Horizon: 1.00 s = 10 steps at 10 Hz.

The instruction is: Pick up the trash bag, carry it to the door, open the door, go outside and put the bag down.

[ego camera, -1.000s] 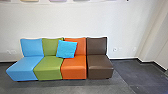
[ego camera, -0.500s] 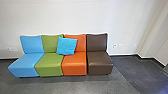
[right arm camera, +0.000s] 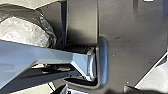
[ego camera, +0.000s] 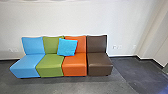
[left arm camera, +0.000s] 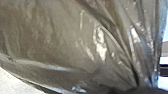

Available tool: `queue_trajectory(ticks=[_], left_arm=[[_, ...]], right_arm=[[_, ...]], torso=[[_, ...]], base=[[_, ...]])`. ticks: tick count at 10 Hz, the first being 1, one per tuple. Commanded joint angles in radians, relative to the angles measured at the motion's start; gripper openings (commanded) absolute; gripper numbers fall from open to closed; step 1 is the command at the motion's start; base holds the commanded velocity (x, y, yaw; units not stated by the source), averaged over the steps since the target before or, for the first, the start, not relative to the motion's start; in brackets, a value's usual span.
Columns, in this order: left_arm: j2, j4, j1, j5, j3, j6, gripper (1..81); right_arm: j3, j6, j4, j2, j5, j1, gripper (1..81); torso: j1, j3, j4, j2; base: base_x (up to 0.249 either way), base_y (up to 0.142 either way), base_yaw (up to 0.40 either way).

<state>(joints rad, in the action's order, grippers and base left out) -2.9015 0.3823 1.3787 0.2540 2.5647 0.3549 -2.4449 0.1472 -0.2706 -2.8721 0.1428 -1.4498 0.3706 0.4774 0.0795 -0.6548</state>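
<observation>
The trash bag (left arm camera: 62,45) is close up in the left wrist view, glossy, its folds drawn together toward one spot; where it is relative to the orange seat (ego camera: 75,67), I cannot tell. Nor can I tell whether the left tool or the right tool is apart, together or clamped. Left of the orange seat come the green seat (ego camera: 50,66), then the blue seat (ego camera: 27,63); right of it, the brown seat (ego camera: 100,66). A blue cushion (ego camera: 67,47) leans partly across its back, and a pale wall (ego camera: 75,17) rises behind it.

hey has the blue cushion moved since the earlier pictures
No, the blue cushion still leans across the backs of the green seat and orange seat.
</observation>
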Motion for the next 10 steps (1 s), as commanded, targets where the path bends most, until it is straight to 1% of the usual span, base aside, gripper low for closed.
queue_trajectory(ticks=[1,2,3,6,8,9,10], left_arm=[[-0.009,-0.016,-0.031,0.080,0.029,0.007,1.0],[-0.022,-0.016,-0.030,0.076,0.060,0.007,1.0],[-0.036,-0.016,-0.027,0.071,0.088,0.007,1.0],[-0.042,-0.016,-0.026,0.070,0.097,0.007,1.0],[-0.047,-0.016,-0.026,0.070,0.097,0.007,1.0],[-0.049,-0.017,-0.026,0.071,0.097,0.007,1.0],[-0.050,-0.016,-0.026,0.070,0.097,0.007,1.0]], right_arm=[[-0.043,0.018,0.002,-0.037,0.074,0.008,81.1],[-0.063,0.018,0.002,-0.047,0.074,0.007,81.1],[-0.077,0.018,0.001,-0.055,0.074,0.007,81.1],[-0.077,0.020,0.002,-0.058,0.074,0.007,81.1],[-0.089,0.018,0.011,-0.058,0.074,0.002,81.1],[-0.092,0.018,0.011,-0.058,0.074,0.001,81.1],[-0.092,0.018,0.011,-0.063,0.074,0.002,81.1]], torso=[[-0.062,-0.094,0.000,0.097],[-0.087,-0.131,0.000,0.133],[-0.105,-0.158,0.000,0.161],[-0.176,-0.264,0.000,0.267],[-0.217,-0.228,0.000,0.330],[-0.234,-0.249,0.000,0.354],[-0.252,-0.256,0.000,0.382]], base=[[0.000,0.000,0.000],[0.000,0.000,0.000],[0.000,0.000,0.000],[0.000,0.000,0.000],[0.000,0.000,0.000],[0.000,0.000,0.000],[0.000,0.000,0.000]])
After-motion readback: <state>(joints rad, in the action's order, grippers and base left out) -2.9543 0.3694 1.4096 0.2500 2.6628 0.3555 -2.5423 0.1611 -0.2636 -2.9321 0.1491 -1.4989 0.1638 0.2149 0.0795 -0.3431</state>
